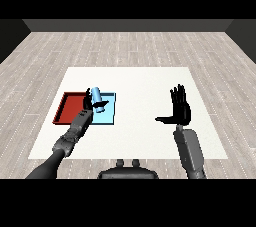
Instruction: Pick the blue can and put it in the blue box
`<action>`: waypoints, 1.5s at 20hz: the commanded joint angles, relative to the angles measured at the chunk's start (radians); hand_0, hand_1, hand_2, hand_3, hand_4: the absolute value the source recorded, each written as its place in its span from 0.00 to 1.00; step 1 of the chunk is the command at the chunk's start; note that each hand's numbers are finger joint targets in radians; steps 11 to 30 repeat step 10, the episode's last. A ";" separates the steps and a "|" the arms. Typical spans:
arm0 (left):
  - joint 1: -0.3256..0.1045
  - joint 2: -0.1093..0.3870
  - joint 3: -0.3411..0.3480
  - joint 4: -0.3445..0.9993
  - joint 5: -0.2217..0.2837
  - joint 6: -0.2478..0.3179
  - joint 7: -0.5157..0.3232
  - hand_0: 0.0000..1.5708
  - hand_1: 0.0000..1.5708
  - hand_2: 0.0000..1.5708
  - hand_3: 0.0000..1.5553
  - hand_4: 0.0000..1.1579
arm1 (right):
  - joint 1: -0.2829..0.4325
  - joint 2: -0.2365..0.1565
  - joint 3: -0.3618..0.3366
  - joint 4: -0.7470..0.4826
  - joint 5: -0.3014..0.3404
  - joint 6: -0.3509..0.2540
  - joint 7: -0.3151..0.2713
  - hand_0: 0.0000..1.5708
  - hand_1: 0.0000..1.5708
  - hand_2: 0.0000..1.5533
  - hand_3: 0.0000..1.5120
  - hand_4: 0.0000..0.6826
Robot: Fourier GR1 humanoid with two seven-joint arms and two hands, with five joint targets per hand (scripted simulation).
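Now the left hand curls its fingers round the blue can above the blue tray, right of the red tray; the right hand stands open, fingers spread.

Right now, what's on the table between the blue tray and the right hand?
Nothing: in the head view only bare white table separates the light blue tray from the right hand.

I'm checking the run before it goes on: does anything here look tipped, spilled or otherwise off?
Nothing stands out. The left robot hand holds the blue can over the blue tray, beside the red tray.
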 commanded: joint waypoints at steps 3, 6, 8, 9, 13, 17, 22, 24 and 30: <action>0.046 -0.024 0.029 -0.262 0.051 -0.233 -0.309 0.00 0.00 0.00 0.00 0.00 | 0.004 -0.035 0.013 0.025 0.044 0.015 0.003 0.00 0.00 0.00 0.00 0.00; 0.077 -0.054 -0.004 -0.381 0.064 -0.387 -0.369 0.00 0.00 0.00 0.00 0.00 | 0.026 -0.023 0.026 0.018 0.047 0.019 -0.010 0.00 0.00 0.00 0.00 0.00; 0.145 -0.067 -0.017 -0.448 0.096 -0.497 -0.355 0.00 0.00 0.00 0.00 0.00 | 0.058 -0.039 0.023 0.028 0.031 0.049 -0.002 0.00 0.00 0.00 0.00 0.00; 0.175 -0.053 -0.025 -0.493 0.109 -0.538 -0.333 0.00 0.00 0.00 0.00 0.00 | 0.050 -0.030 0.051 0.030 0.058 0.032 0.015 0.00 0.00 0.00 0.00 0.00; 0.227 -0.023 -0.033 -0.534 0.116 -0.572 -0.315 0.00 0.00 0.00 0.00 0.00 | 0.072 -0.036 0.052 0.088 0.064 0.078 -0.043 0.00 0.00 0.00 0.00 0.00; 0.227 -0.023 -0.033 -0.534 0.116 -0.572 -0.315 0.00 0.00 0.00 0.00 0.00 | 0.072 -0.036 0.052 0.088 0.064 0.078 -0.043 0.00 0.00 0.00 0.00 0.00; 0.227 -0.023 -0.033 -0.534 0.116 -0.572 -0.315 0.00 0.00 0.00 0.00 0.00 | 0.072 -0.036 0.052 0.088 0.064 0.078 -0.043 0.00 0.00 0.00 0.00 0.00; 0.227 -0.023 -0.033 -0.534 0.116 -0.572 -0.315 0.00 0.00 0.00 0.00 0.00 | 0.072 -0.036 0.052 0.088 0.064 0.078 -0.043 0.00 0.00 0.00 0.00 0.00; 0.227 -0.023 -0.033 -0.534 0.116 -0.572 -0.315 0.00 0.00 0.00 0.00 0.00 | 0.072 -0.036 0.052 0.088 0.064 0.078 -0.043 0.00 0.00 0.00 0.00 0.00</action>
